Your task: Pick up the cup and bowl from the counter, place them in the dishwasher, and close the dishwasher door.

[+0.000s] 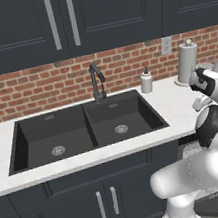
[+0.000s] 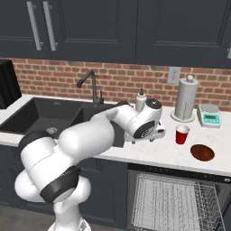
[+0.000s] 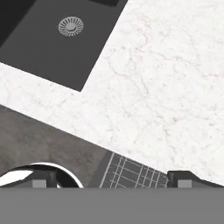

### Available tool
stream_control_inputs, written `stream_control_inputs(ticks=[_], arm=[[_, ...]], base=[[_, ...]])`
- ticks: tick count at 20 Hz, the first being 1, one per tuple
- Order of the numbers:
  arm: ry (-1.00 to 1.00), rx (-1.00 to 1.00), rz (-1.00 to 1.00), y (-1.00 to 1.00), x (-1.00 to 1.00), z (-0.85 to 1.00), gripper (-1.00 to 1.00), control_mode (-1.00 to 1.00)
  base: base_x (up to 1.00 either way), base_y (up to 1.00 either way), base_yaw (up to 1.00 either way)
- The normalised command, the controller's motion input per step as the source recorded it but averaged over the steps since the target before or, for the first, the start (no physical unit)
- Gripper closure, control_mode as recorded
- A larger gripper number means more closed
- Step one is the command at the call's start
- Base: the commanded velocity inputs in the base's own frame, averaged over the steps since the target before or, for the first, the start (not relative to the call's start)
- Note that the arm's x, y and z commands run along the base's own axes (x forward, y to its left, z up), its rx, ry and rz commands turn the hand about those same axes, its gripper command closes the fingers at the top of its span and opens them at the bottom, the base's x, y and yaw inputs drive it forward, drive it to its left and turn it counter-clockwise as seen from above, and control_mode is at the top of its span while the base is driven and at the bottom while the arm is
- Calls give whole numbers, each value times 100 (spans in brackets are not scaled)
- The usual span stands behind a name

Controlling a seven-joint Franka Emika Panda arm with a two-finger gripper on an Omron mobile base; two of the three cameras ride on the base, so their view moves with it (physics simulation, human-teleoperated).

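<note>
A home kitchen: a black double sink (image 1: 84, 130) with a dark tap (image 1: 96, 81) sits in a white stone counter (image 2: 153, 153) against a red brick backsplash (image 1: 36, 86), between dark cabinets (image 1: 15, 26), with a paper towel roll (image 2: 186, 98) nearby and an open dishwasher (image 2: 176, 196) below.

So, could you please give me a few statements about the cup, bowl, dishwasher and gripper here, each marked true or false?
1. The cup stands upright on the counter. True.
2. The bowl lies in the sink. False: it sits on the counter, right of the cup.
3. The dishwasher is open, its rack showing. True.
4. The gripper holds the cup. False: it is open over bare counter.
5. The paper towel roll stands behind the cup. True.
</note>
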Motion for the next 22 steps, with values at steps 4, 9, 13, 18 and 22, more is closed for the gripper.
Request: stream_control_inputs(ticks=[4,9,13,18,22], arm=[[0,0,-3,-10,29,0,-100,-100],[0,0,-1,-24,26,0,-100,-100],[0,0,0,-26,24,0,-100,-100],[0,0,0,-25,10,0,-100,-100],[3,0,0,-33,16,0,-100,-100]], base=[[0,0,0],[0,0,0],[0,0,0],[0,0,0],[0,0,0]])
